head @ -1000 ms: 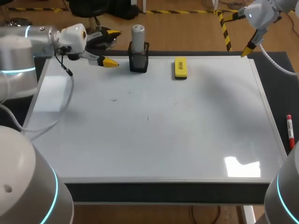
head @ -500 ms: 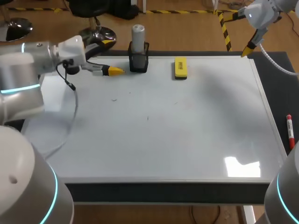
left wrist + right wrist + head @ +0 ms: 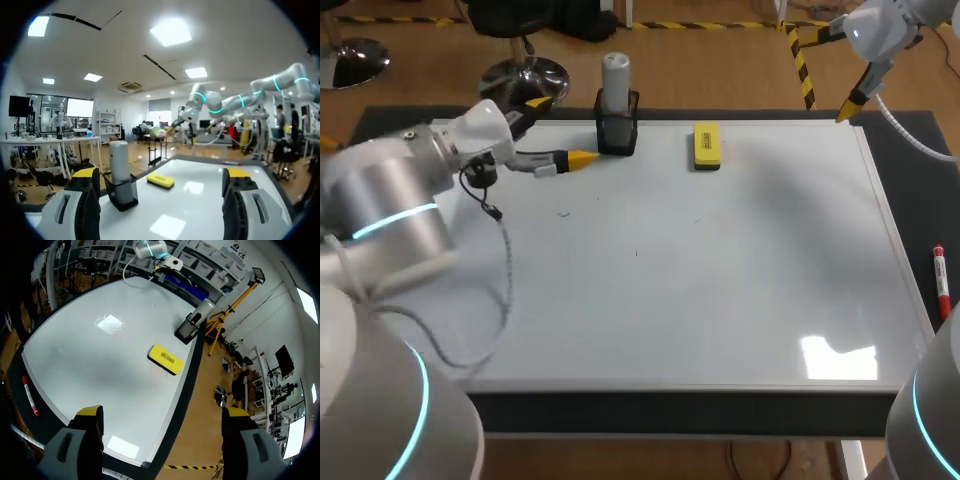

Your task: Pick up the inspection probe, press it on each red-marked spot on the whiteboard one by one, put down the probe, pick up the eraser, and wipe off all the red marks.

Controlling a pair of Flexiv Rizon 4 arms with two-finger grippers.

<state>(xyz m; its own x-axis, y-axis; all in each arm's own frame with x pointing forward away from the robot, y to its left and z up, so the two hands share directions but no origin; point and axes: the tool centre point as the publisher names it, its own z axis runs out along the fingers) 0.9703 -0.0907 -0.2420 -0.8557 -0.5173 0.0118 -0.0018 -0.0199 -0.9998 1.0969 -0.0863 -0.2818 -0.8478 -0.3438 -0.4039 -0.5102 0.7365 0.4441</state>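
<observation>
My left arm (image 3: 390, 200) covers the whiteboard's (image 3: 720, 300) left edge, so that strip is hidden. The left gripper (image 3: 558, 130) (image 3: 160, 175) sits just left of the black holder (image 3: 617, 135) (image 3: 122, 192) without touching it. Its fingers are spread wide with nothing between them.

The holder stands upright at the board's far edge. In it stands the grey probe (image 3: 615, 75) (image 3: 119, 160) (image 3: 200, 312), its lower part hidden inside the holder's walls (image 3: 185, 330).

On the board nearer me than the holder lie a few faint specks (image 3: 563, 212). They are too small to tell their colour.

The yellow eraser (image 3: 706, 145) (image 3: 160, 180) (image 3: 165, 359) lies flat just right of the holder, apart from it.

Well right of the holder, over the board's far corner, hangs the right gripper (image 3: 850, 108) (image 3: 161, 412). Both yellow tips show from above, and its own wrist view shows the fingers wide apart and holding nothing.

Farthest right of the holder, off the board on the dark mat, lies a red marker (image 3: 940, 280) (image 3: 29, 395), its near end cut off by my right arm.
</observation>
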